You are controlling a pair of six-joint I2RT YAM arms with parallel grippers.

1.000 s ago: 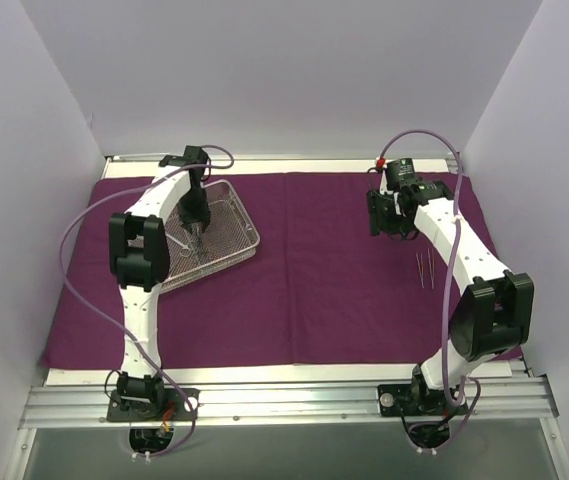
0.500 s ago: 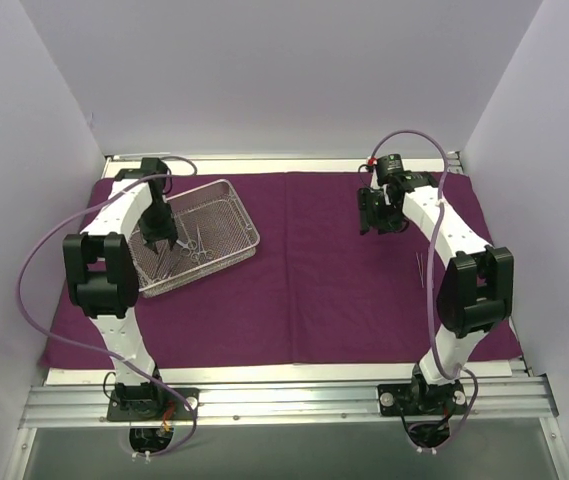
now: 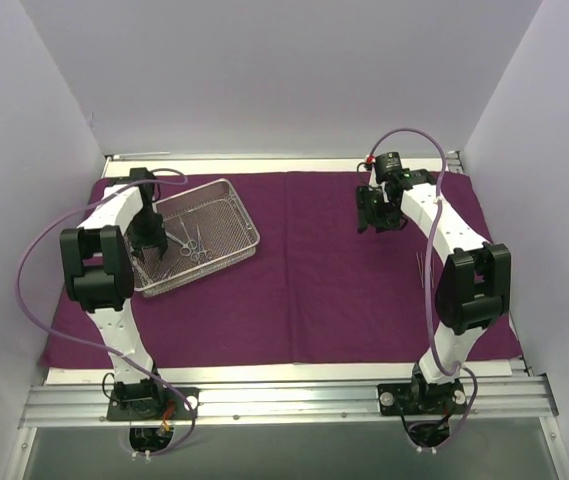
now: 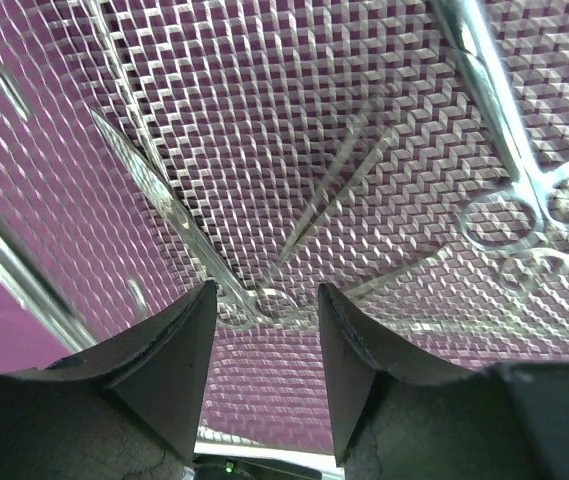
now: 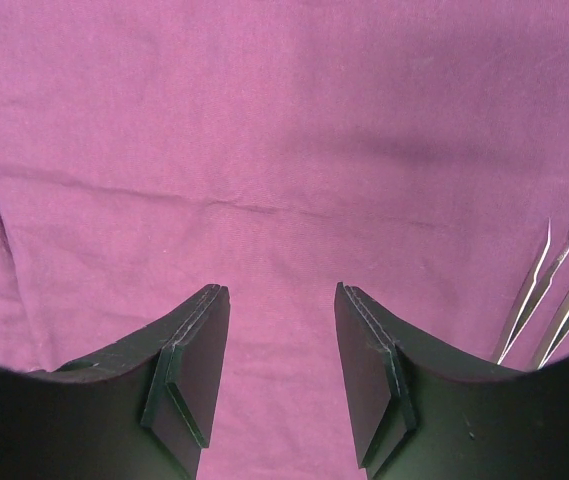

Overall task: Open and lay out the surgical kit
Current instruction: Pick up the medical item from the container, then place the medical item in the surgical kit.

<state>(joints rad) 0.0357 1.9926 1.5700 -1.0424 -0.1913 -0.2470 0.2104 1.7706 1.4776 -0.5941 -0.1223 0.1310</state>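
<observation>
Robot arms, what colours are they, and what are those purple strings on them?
The left arm and right arm are white tubes with chunky black joints and black bases. The strings are cables: a lilac cable loops along each arm. The left tool and right tool each have two black, wedge-shaped fingers. A small red bit sits by the right arm's cable.

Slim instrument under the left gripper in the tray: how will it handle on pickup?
The instrument is probably stiff and light: slim bare metal. Likely slippery, given the shine. Lying flat on the mesh tray, its rings may snag the wire.
</observation>
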